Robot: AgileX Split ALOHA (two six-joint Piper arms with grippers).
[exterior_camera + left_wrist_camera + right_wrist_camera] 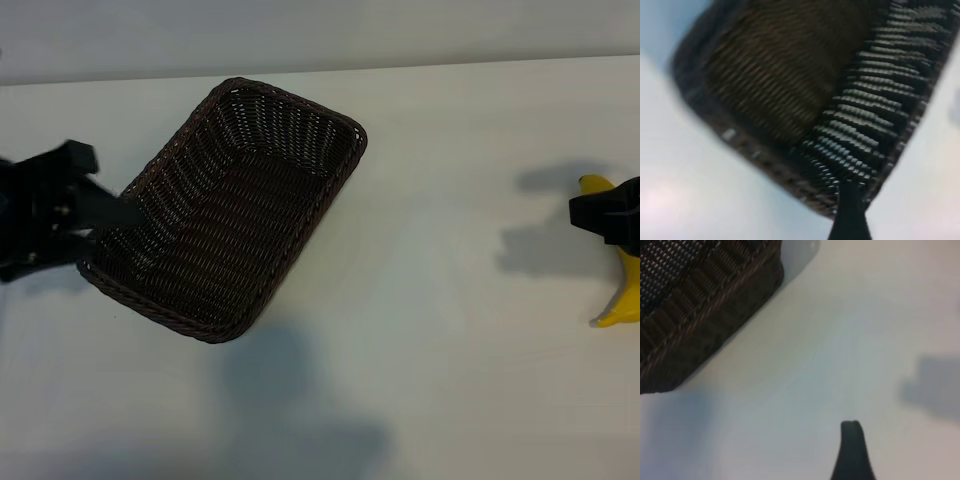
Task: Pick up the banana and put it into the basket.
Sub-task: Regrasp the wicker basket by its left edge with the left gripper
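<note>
The dark-brown woven basket [235, 215] lies at an angle on the white table, left of centre, and has nothing in it. My left gripper [105, 212] is at the basket's left rim. It is open. The left wrist view shows one dark finger [850, 212] against the basket's [790, 85] outer weave. At the far right edge lies the yellow banana [626, 292]. My right gripper [592, 212] hangs over the banana's middle and hides only that part. It is open and holds nothing. The right wrist view shows one finger [852, 450] over bare table and a corner of the basket [695, 310], but no banana.
The white table [450, 330] stretches bare between basket and banana. A pale wall runs along the back edge. Arm shadows fall on the table near the front and left of the right gripper.
</note>
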